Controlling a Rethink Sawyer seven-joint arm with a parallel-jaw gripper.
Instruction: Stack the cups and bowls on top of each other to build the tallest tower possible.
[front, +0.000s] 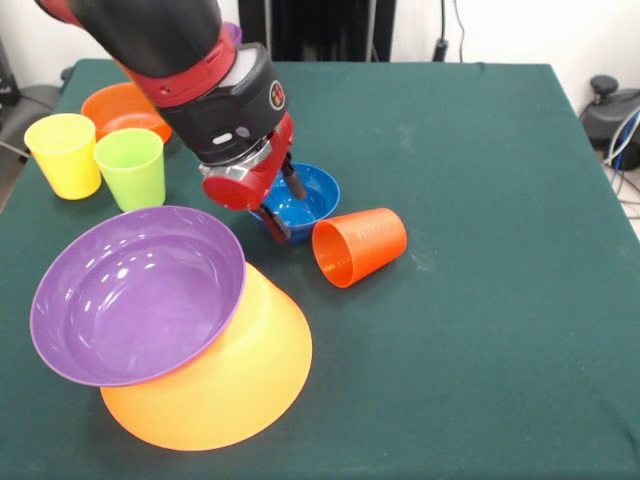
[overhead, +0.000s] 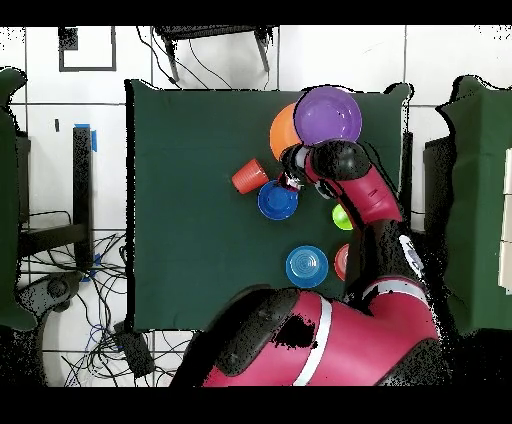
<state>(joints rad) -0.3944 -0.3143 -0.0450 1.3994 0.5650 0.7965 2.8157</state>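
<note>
Front view: claw (front: 283, 208) is down at the dark blue bowl (front: 310, 195), fingers open astride its near rim afaict. Orange-red cup (front: 358, 245) lies on its side just beside it. Purple bowl (front: 138, 293) sits tilted on the upside-down yellow-orange bowl (front: 225, 385). Yellow cup (front: 64, 154) & green cup (front: 131, 167) upright at tabletop (front: 480, 250) left.

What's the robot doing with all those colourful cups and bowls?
It is building a tower. Its gripper reaches down into the dark blue bowl. The purple bowl sits tilted on the upside-down yellow-orange bowl. The orange-red cup lies on its side beside the blue bowl.
</note>
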